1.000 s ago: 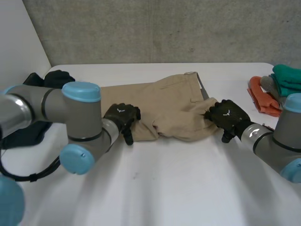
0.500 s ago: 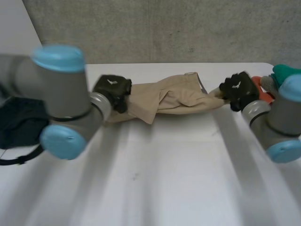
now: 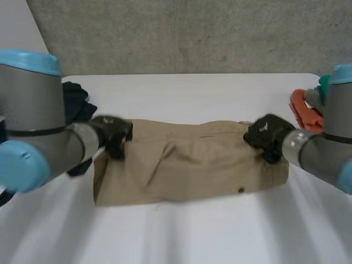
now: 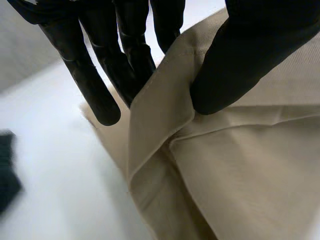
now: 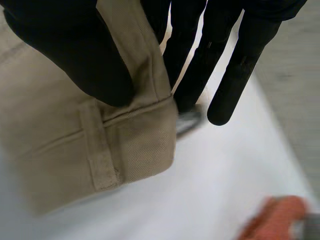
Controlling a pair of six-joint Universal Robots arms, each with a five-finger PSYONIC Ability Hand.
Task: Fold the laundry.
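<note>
**Trousers (image 3: 187,165) swung out wide, pinched at both far corners**

Half a second back they hung bunched between my hands, over the far side of the table (image 3: 187,236). Now they hang spread as a wide folded band over its middle, and both hands have come nearer with them.

At the far left a dark cloth (image 3: 74,99) lies close behind my left arm. My left hand (image 3: 113,133) is at the band's far left corner, with the thumb (image 4: 250,55) pressing a doubled edge against fingers (image 4: 125,55) tucked under it. My right hand (image 3: 265,135) has the far right corner by the waistband and is clamped the same way, thumb on top and fingers below. An orange cloth (image 3: 305,113) sits apart at the far right.

I judge this cloth light but firm, a twill that holds a crease and does not slip in a pinch. The middle is soft and wrinkles where it is unsupported. The seamed edges and waistband are the stiffest places to grip, so I would take hold there for the next fold and keep the span between my hands taut.
</note>
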